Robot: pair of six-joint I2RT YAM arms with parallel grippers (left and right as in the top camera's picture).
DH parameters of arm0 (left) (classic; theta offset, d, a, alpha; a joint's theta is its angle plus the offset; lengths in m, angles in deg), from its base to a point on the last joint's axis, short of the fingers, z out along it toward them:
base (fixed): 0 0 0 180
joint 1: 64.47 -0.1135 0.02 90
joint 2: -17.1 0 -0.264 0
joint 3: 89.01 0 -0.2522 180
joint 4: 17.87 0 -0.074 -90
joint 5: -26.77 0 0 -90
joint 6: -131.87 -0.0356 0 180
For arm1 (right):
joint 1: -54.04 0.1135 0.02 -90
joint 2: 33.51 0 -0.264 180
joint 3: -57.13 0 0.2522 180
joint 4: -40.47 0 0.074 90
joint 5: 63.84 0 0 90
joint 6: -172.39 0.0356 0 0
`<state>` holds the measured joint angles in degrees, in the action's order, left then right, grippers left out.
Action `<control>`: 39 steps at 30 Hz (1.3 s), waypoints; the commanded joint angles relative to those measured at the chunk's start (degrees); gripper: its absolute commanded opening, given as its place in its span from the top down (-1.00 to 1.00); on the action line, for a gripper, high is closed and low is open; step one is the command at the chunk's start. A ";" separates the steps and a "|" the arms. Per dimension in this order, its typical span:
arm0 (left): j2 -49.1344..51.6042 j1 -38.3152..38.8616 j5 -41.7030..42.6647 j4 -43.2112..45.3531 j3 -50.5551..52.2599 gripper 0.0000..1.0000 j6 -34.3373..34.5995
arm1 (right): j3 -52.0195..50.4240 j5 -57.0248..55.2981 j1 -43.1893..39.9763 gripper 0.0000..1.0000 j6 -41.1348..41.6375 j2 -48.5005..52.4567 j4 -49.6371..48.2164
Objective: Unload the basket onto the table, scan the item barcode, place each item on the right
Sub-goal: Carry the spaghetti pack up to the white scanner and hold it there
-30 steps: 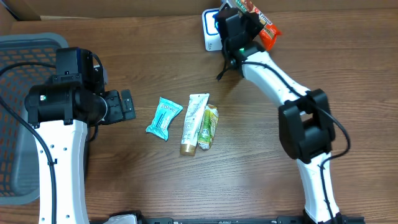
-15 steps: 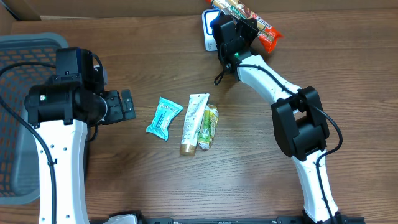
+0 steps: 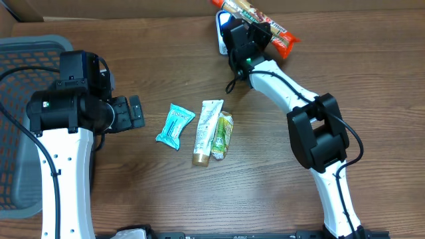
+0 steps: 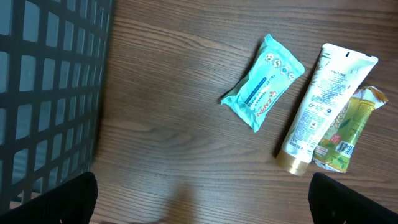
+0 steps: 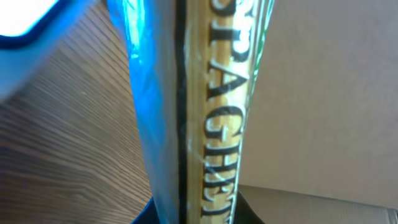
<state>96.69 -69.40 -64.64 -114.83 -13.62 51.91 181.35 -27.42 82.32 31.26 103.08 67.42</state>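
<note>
Spaghetti packet (image 3: 257, 16) shifted left — over the scanner (image 3: 221, 40).

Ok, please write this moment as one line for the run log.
right jaws: shut on spaghetti pack, at scanner | left jaws: open, empty | table: teal packet, white tube, green sachet
</note>
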 commanded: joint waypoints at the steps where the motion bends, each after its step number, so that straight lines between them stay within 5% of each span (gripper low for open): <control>1: 0.17 -0.31 -0.50 -0.13 -0.74 -0.99 -1.27 | 2.32 -3.89 1.31 0.93 1.36 -2.40 -2.23; 12: 0.17 -0.31 -0.50 -0.13 -0.74 -0.99 -1.27 | 2.34 -19.80 1.62 0.93 -1.73 -2.40 -15.78; 39: 0.17 -0.31 -0.50 -0.13 -0.74 -0.99 -1.27 | 0.87 -13.40 2.54 0.93 4.31 -0.59 -8.79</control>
<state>96.69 -69.40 -64.61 -114.83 -13.62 51.91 180.86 -38.28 85.09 31.81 104.33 60.47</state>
